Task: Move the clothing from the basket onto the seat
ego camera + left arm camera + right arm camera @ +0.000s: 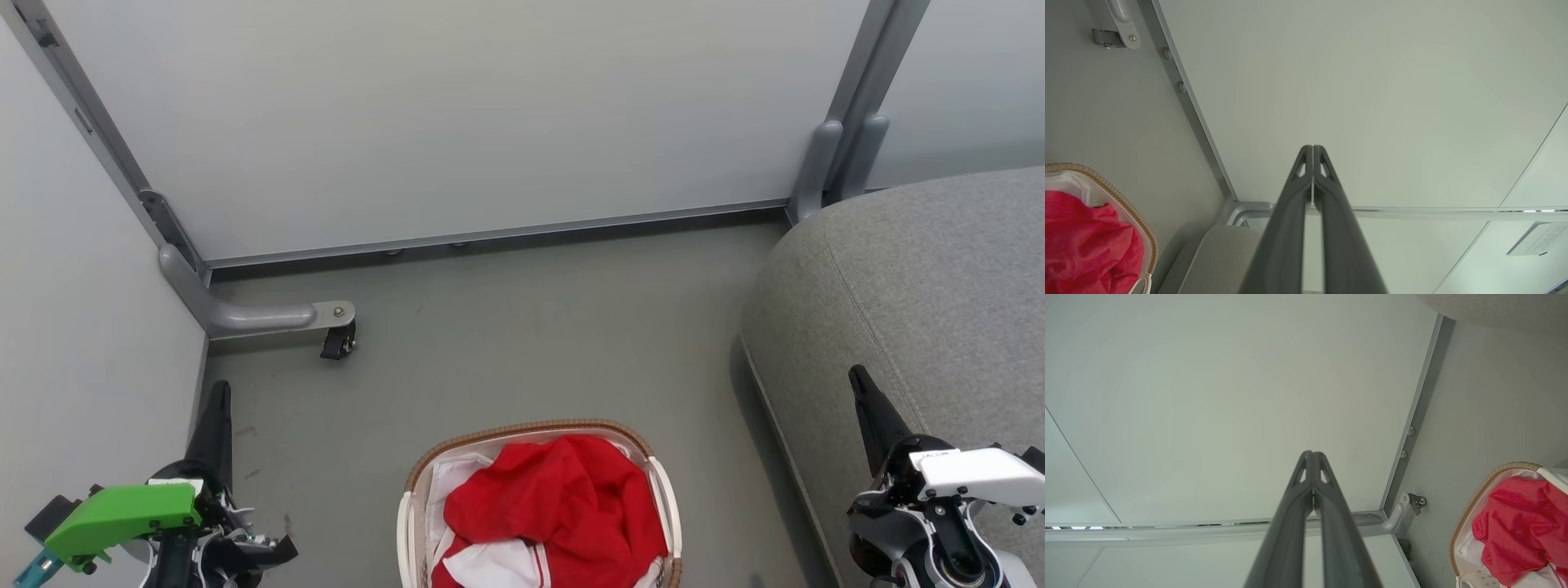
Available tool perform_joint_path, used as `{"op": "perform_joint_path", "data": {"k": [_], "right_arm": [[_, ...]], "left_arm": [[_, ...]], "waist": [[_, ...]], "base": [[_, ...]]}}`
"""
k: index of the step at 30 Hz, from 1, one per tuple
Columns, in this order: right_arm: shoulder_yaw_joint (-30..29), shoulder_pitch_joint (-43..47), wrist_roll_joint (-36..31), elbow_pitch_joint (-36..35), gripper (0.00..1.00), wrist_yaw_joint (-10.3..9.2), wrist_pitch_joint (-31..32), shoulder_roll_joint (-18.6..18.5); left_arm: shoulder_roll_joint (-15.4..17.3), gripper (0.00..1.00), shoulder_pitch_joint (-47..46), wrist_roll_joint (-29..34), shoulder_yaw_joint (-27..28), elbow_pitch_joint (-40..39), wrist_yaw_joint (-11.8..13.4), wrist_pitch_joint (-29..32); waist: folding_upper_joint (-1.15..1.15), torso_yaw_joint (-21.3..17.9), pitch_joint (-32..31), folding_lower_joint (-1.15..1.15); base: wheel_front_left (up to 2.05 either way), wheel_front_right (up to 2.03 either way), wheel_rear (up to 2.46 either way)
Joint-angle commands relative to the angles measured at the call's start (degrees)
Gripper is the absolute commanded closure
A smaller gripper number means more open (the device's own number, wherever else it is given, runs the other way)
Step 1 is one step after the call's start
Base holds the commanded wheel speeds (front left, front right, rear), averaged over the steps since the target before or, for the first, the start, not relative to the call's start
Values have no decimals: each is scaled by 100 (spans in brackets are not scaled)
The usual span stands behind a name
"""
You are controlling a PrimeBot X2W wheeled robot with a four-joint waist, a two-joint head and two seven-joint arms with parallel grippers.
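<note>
The red clothing [563, 506] with white panels lies heaped in the white basket [535, 430] with a brown woven rim, on the floor at the bottom middle of the head view. The grey seat [922, 278] rises at the right. My left gripper [219, 392] is shut and empty, left of the basket, near the wall. Over the seat's front edge, right of the basket, my right gripper [857, 377] is shut and empty. The left wrist view has the clothing [1086, 241], the basket [1133, 210] and my left gripper [1312, 148]; the right wrist view has the clothing [1515, 526], the basket [1470, 506] and my right gripper [1312, 453].
Pale partition panels [457, 122] close off the back and left. A grey panel foot with a black castor [337, 341] juts onto the floor at the left. Bare grey floor [531, 327] lies between the basket and the back panel.
</note>
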Motion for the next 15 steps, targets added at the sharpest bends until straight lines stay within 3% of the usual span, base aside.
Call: {"op": "perform_joint_path", "data": {"k": [1, 14, 15], "right_arm": [[-6, -44, 14, -19, 100, 0, 8, -33], [-6, -44, 14, -19, 100, 0, 8, -33], [1, 8, -1, 18, 0, 0, -1, 4]], "left_arm": [[40, 100, -77, -9, 8, -7, -31, 9], [40, 100, -77, -9, 8, -7, -31, 9], [-4, 0, 5, 0, -1, 15, 1, -1]], "waist": [[0, 0, 0, 0], [0, 0, 0, 0], [0, 0, 0, 0]], "base": [[0, 0, 0], [0, 0, 0], [0, 0, 0]]}}
